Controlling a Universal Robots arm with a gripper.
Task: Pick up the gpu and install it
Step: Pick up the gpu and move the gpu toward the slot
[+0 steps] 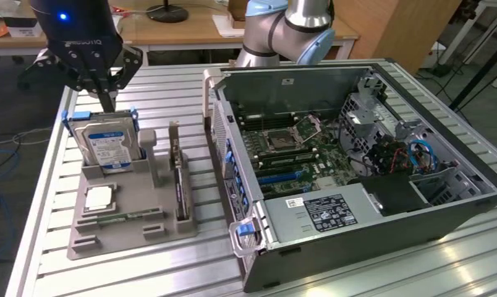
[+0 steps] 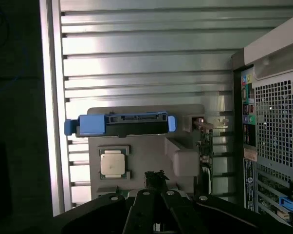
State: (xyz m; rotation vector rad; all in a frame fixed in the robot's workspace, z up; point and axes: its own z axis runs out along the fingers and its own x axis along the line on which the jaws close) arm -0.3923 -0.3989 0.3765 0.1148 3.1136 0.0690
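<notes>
The gpu (image 1: 177, 176) stands on its edge in a slot of the grey parts tray (image 1: 137, 232), seen edge-on as a thin dark card. In the wrist view the gpu (image 2: 205, 146) sits beside the tray's grey post, its metal end towards the far side. My gripper (image 1: 107, 100) hangs over the back left end of the tray, just above the blue-framed hard drive (image 1: 107, 143). It is to the exterior view's left of the gpu and apart from it. The fingers (image 2: 156, 187) are shut with nothing between them.
The open computer case (image 1: 446, 216) lies on the exterior view's right, its motherboard (image 1: 302, 148) with blue slots exposed. On the tray lie a processor chip (image 1: 99, 197) and a narrow memory stick (image 1: 120, 217). The slatted metal table (image 1: 149, 272) carries everything.
</notes>
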